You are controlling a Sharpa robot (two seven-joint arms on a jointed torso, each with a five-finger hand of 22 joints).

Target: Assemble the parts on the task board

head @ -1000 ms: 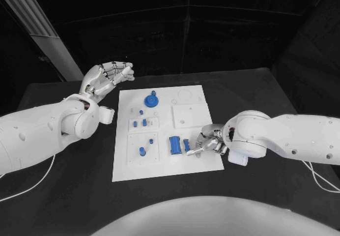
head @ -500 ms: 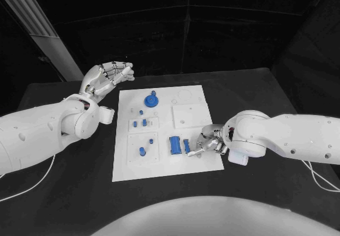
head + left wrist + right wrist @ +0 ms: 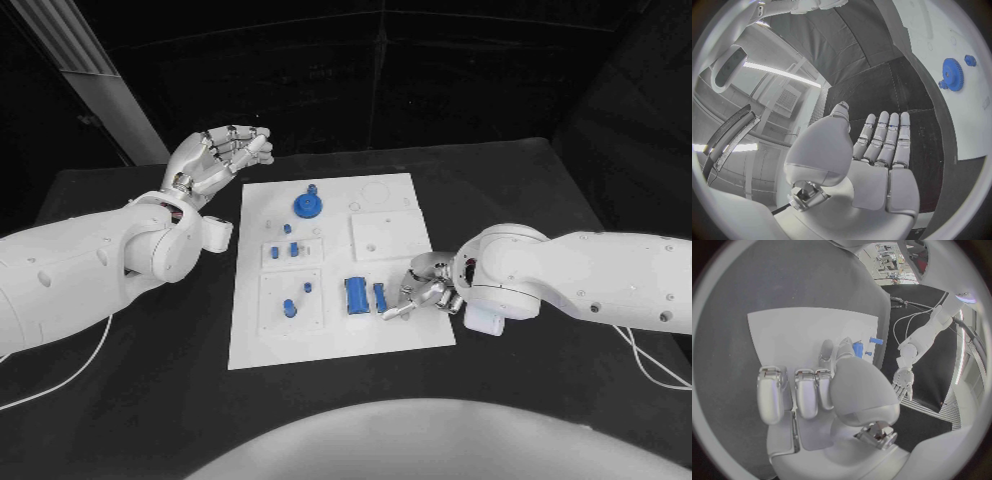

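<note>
Nothing had moved in the second before this: both my arms and every part stood where they had been. My right hand [image 3: 420, 293] rested at the board's [image 3: 332, 340] near right edge, its fingers [image 3: 827, 352] reaching down to a small blue block [image 3: 379, 296] that lay just beside a larger blue block [image 3: 355, 294]. The fingertips looked to be touching or pinching it, but I could not tell whether they truly held it. My left hand [image 3: 219, 152] hung over the bench [image 3: 130, 400] off the board's far left corner, fingers apart and holding nothing. A blue gear [image 3: 307, 204] sat near the board's far end with a peg [image 3: 310, 188] just beyond it. Small blue pieces [image 3: 284, 252] lay in the middle left plate, and two more [image 3: 296, 302] in the plate nearer me.

I judged the step in hand to be the pick-up of the small block, with most of the assembly not yet done. The next move called for a firm pinch on the block's sides, a straight lift clear of its larger neighbour, then carrying it to its seat. Which seat that was I could not make out.
</note>
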